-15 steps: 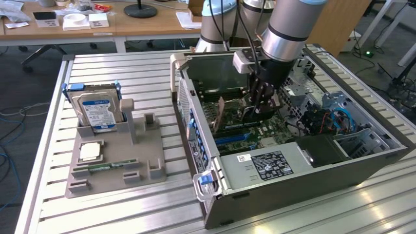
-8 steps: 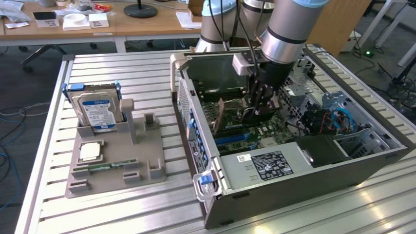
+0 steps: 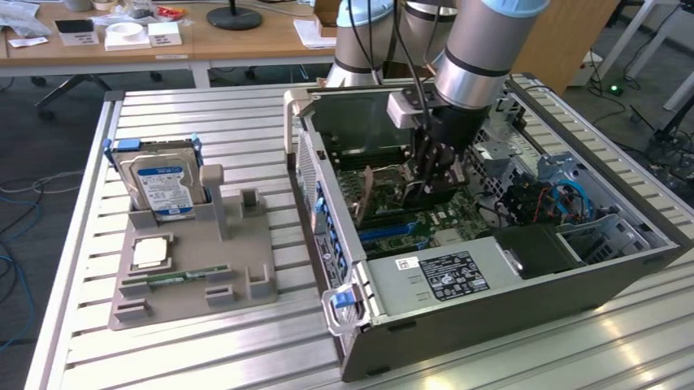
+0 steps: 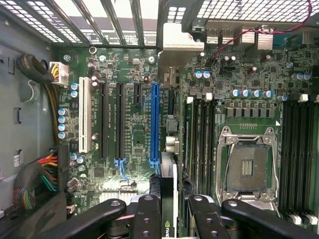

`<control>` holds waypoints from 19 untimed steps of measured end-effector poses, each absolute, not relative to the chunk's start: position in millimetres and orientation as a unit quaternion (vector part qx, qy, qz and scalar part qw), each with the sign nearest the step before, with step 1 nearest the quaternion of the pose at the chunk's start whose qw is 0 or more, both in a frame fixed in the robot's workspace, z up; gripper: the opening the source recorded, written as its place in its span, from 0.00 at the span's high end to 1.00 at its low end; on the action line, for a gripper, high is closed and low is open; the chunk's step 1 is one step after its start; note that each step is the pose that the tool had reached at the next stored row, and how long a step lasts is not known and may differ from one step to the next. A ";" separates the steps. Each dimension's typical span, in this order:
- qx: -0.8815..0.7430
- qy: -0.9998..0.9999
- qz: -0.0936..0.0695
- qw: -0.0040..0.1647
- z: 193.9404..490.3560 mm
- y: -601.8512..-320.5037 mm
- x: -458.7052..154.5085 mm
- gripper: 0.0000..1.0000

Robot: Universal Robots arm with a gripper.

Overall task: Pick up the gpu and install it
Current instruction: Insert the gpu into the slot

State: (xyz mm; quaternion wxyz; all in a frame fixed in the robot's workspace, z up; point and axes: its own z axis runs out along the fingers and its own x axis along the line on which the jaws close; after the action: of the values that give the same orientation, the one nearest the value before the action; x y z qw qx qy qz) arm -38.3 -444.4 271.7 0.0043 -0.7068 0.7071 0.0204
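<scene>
Fingers (image 4: 145, 214) of the hand (image 4: 172, 201) pinch the gpu (image 4: 168, 184) edge-on, low inside the open computer case (image 3: 509, 317), just over the motherboard (image 4: 130, 144). We judge its lower edge lies beside the blue slot (image 4: 154, 124), toward the memory slots (image 4: 202, 134); pressed down so, it could jam, bend contacts or slip from the grip.

Exterior high, wrist close — both facing motherboard (image 4: 134, 134).

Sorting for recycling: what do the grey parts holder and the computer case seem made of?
The parts holder looks like matte grey plastic, possibly printed: dull, uniform, blocky. The computer case looks like sheet metal with a grey satin finish: thin folded walls.
</scene>
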 end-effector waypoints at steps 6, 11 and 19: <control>-0.707 0.707 0.020 0.004 270.5 -444.5 -38.7 0.74; -0.709 0.705 0.017 0.007 269.0 -444.4 -39.9 0.74; -0.711 0.703 0.015 0.010 268.2 -446.7 -43.2 0.74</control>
State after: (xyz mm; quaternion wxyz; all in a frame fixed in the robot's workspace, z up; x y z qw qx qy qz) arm -43.2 -446.7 268.2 0.0099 -0.7107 0.7033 0.0146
